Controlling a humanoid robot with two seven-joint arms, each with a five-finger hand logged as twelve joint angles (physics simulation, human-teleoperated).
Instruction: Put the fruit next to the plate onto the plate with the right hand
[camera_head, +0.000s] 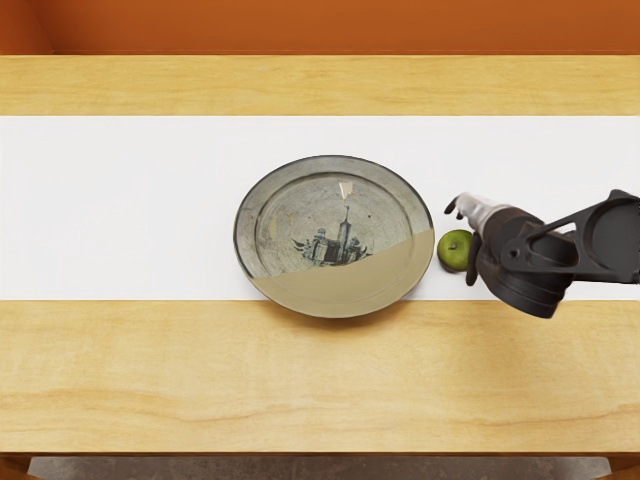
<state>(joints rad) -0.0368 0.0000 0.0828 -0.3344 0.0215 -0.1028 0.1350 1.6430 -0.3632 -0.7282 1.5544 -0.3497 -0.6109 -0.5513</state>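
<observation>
Grasp step: right robot hand (476, 236) spread beside round green fruit (455, 250); next, close and lift onto grey ceramic plate (243, 235).

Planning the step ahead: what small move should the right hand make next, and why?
Probably close around the round green fruit before lifting. The right hand sits right beside it, the fruit lies on the white runner next to the grey ceramic plate, and no grip is evident.
</observation>
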